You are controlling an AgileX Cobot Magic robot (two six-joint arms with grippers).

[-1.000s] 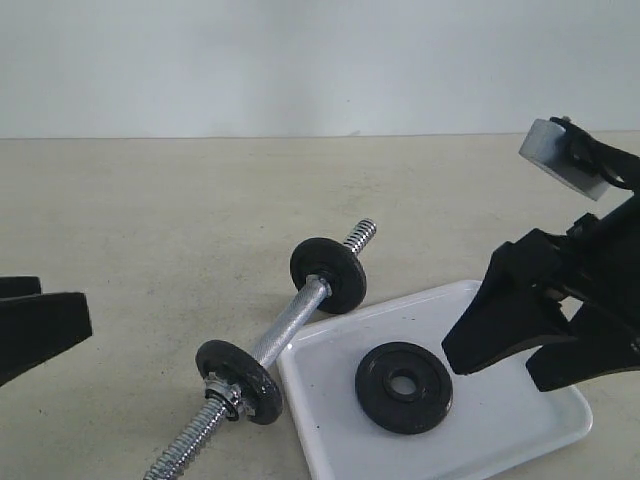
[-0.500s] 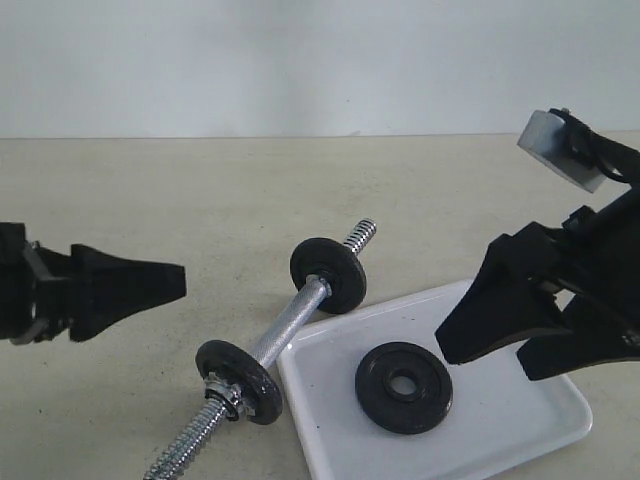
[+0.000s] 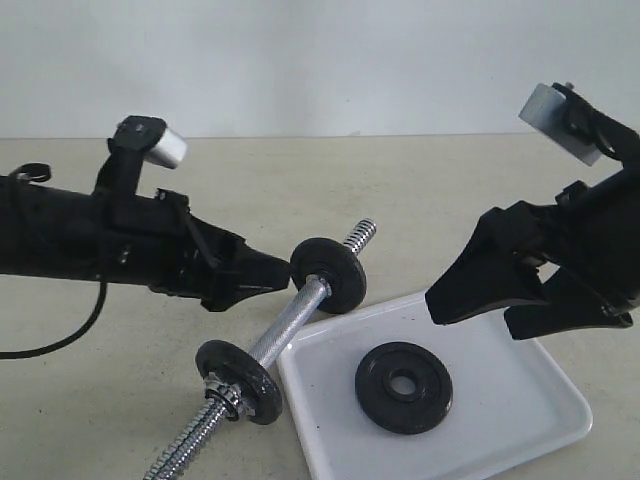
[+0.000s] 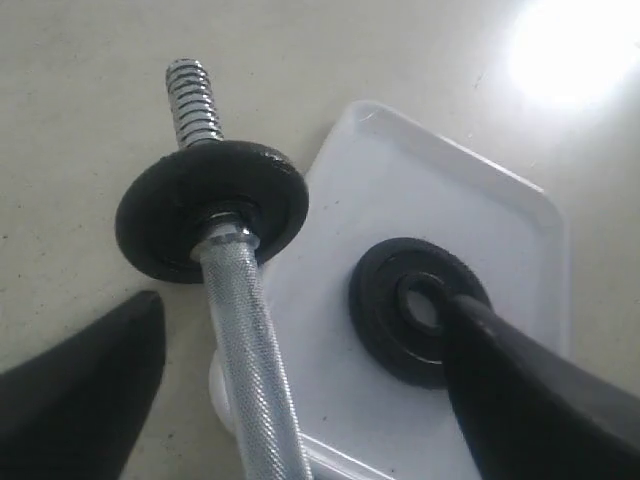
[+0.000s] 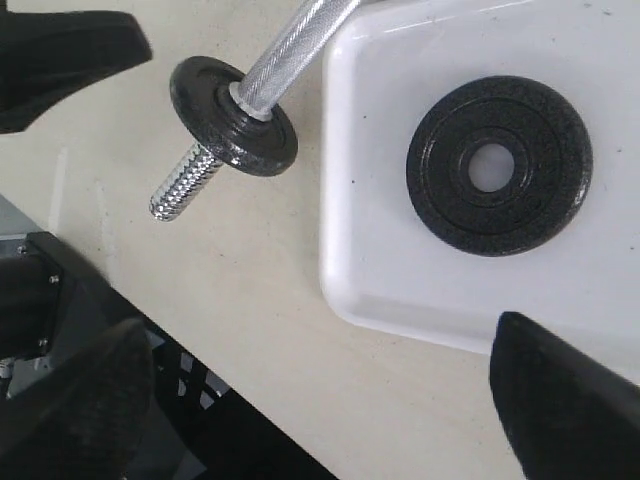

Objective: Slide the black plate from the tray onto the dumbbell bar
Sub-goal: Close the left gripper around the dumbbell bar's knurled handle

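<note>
**Plate flat in tray, both pincers empty**

Exterior view. The flat round black iron plate (image 3: 403, 387) lies face-up in the shallow white plastic tray (image 3: 520, 425), towards the side nearest the chrome dumbbell bar (image 3: 290, 322). The bar lies on the table just beside the tray's corner, a small black disc (image 3: 328, 273) near each threaded end. Your left gripper (image 3: 272, 272) is well above the table, and only looks beside the far disc. Your right gripper (image 3: 472, 318) hangs above the tray, clear of the plate, with its jaws spread.

Left wrist view. The left gripper (image 4: 302, 302) gapes wide and holds nothing; the bar's knurled middle (image 4: 240, 330) runs between its fingers. One finger overlaps the plate (image 4: 385, 330) in the picture only.

Right wrist view. The right gripper (image 5: 318, 330) is wide open and empty. The plate (image 5: 540, 190) sits whole in the tray (image 5: 380, 250), with its centre hole unobstructed.

Handling, as a judgement. Expect the plate to be dense and rigid, heavy for its size. Its rough finish should grip well. The tray looks slick, so a nudge may skate the plate. It lies flush, so you cannot get under it. Pinch across the raised outer rim, or put one finger in the hole and one outside. The bar may roll, so steady it at the knurl.
</note>
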